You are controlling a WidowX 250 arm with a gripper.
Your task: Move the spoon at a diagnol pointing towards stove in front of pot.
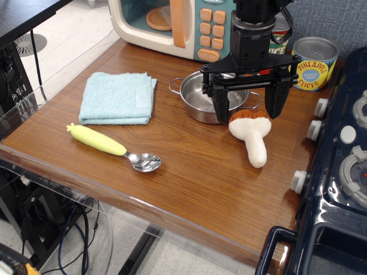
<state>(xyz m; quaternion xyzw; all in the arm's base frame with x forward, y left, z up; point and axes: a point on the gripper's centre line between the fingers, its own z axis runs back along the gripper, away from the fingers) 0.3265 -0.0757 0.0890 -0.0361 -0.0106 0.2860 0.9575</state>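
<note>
Spoon [114, 148] flat on table [195, 177], pot [209, 97] seemingly empty behind wide-open, empty tool [248, 110].

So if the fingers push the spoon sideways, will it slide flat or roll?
The spoon would probably slide and pivot, not roll far: its bowl lies flat on the table. The thick rounded handle may rock slightly. It looks stiff, and likely light since the handle seems plastic. The shiny bowl could be slippery to pinch.

A lab mock-kitchen: toy stove [338, 189] and microwave [178, 26] on a clear-walled table [189, 177].
</note>
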